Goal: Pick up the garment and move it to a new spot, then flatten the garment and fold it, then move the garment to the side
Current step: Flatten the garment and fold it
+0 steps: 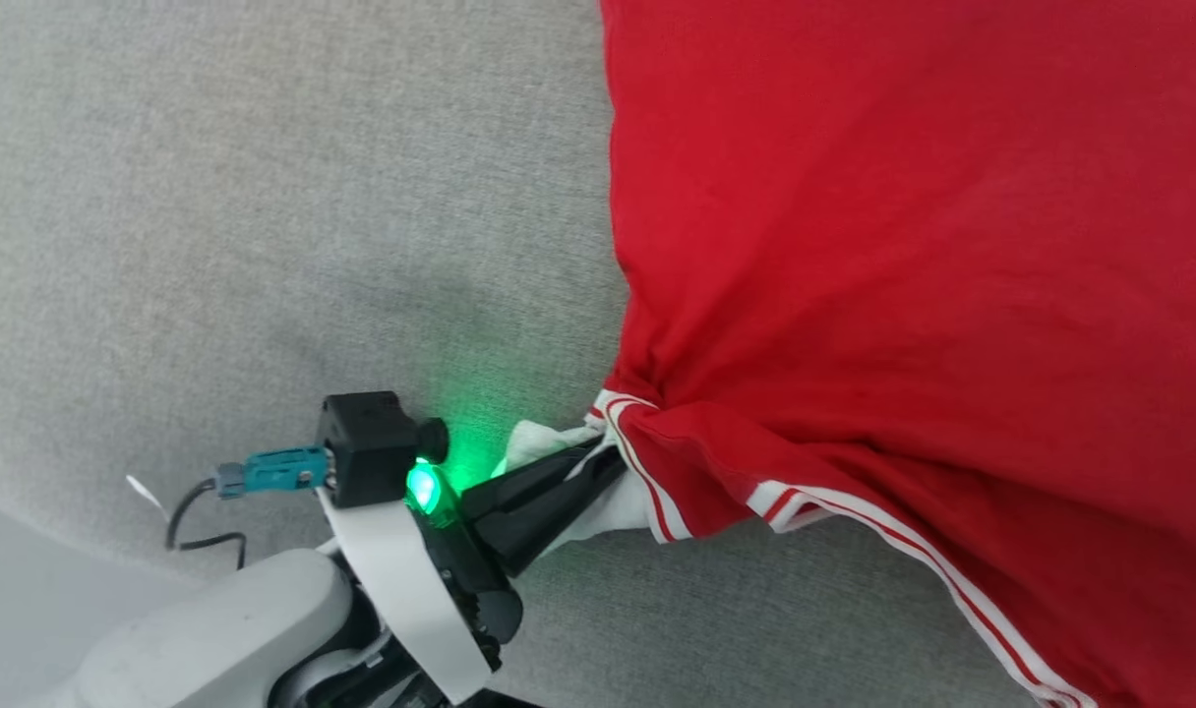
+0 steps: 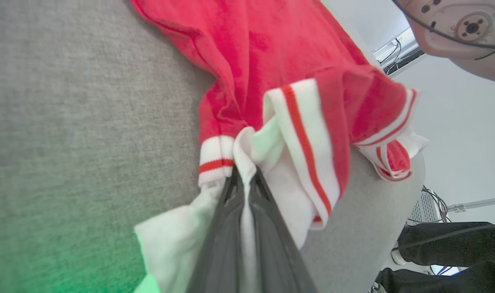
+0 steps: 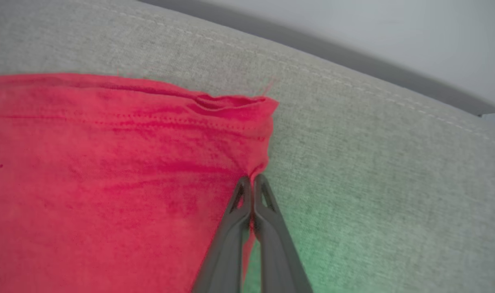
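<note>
Grey woven fabric covers the padded surface on which everything lies, and nearest the head camera the pale left forearm rises from the bottom edge with a white band around its wrist, a black camera block, a teal plug and a green lamp that tints the cloth below it. From there the left gripper reaches to the right, and its two dark fingers are pressed together on the white end of a sleeve. In the left wrist view the same gripper has a fold of white cloth pinched between its tips, with the red-and-white striped trim bunched just beyond them. The garment spreads away from that pinch across the right half of the head view, red and creased where it is gathered at the sleeve, smoother farther off; its striped trim runs toward the lower right corner. In the right wrist view the right gripper is closed on the side edge of the garment, just below a stitched hem corner, and red cloth shows between its fingers. Past that corner lie the bare grey fabric and its seamed edge. Beyond the surface's edge in the left wrist view are dark trouser legs and, higher, a pale rounded robot housing.
</note>
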Robot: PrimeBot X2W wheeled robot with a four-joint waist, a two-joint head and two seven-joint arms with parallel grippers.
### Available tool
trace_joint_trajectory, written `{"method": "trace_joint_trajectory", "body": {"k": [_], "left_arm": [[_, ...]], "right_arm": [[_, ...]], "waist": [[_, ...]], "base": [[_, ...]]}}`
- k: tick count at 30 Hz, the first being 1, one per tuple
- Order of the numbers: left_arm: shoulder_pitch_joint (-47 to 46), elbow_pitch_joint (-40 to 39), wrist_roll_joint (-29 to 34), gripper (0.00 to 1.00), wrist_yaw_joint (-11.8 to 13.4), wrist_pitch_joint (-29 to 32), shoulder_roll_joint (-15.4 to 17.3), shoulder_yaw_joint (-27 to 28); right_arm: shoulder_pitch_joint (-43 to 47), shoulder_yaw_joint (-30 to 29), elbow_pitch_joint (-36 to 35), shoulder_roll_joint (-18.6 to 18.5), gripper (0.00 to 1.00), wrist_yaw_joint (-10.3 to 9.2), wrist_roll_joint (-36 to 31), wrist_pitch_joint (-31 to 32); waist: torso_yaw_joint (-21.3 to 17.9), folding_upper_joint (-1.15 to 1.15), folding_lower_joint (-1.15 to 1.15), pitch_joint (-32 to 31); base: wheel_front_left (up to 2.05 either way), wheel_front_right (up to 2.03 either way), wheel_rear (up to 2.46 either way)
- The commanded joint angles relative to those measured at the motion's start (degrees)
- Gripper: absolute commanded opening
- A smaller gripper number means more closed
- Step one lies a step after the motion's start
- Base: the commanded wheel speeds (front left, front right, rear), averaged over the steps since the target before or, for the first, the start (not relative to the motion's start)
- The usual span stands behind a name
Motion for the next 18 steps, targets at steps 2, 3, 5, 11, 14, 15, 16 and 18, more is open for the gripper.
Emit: {"method": "trace_joint_trajectory", "body": {"k": [2, 3, 5, 11, 14, 15, 16, 18], "left_arm": [[1.0, 0.5, -0.2, 0.00, 0.1, 0.0, 0.1, 1.3], [1.4, 0.3, -0.1, 0.00, 0.1, 0.0, 0.3, 2.1], [2.5, 0.3, 0.4, 0.00, 0.1, 0.0, 0.9, 3.3], [6.1, 0.2, 1.3, 0.00, 0.1, -0.1, 2.2, 8.4], [8.0, 0.3, 2.0, 0.00, 0.1, -0.1, 2.7, 11.0], [8.5, 0.3, 2.1, 0.00, 0.1, -0.1, 2.9, 11.9], [9.1, 0.3, 2.3, 0.00, 0.1, -0.1, 3.1, 12.6], [10.2, 0.4, 2.9, 0.00, 0.1, -0.1, 3.7, 13.9]], "right_arm": [[1.5, -0.1, -0.3, -1.1, 0.00, -0.03, 1.4, -0.2], [1.6, 0.3, -1.1, -1.4, 0.00, -0.03, 2.3, -0.4], [2.7, 1.7, -3.1, -2.9, 0.00, -0.03, 4.7, -0.6], [11.0, 3.6, -12.5, -8.9, 0.00, -0.02, 15.2, 0.8], [18.0, 3.0, -18.7, -12.5, 0.00, -0.02, 20.1, 1.0], [20.6, 2.5, -20.9, -13.5, 0.00, -0.02, 21.5, 1.0], [23.1, 1.8, -23.2, -14.5, 0.00, -0.02, 22.9, 1.0], [29.0, -0.3, -27.5, -16.1, 0.00, -0.02, 25.6, 1.3]], "waist": [[-1.1, 0.00, 0.00, -1.1], [-1.5, 0.00, 0.00, -1.6], [-2.3, 0.00, 0.00, -2.7], [-5.4, 0.00, 0.00, -6.5], [-7.0, 0.00, 0.00, -8.4], [-7.5, 0.00, 0.00, -9.0], [-8.0, 0.00, 0.00, -9.5], [-9.2, 0.00, 0.00, -10.4]], "base": [[0.00, 0.00, 0.00], [0.00, 0.00, 0.00], [0.00, 0.00, 0.00], [0.00, 0.00, 0.00], [0.00, 0.00, 0.00], [0.00, 0.00, 0.00], [0.00, 0.00, 0.00], [0.00, 0.00, 0.00]]}}
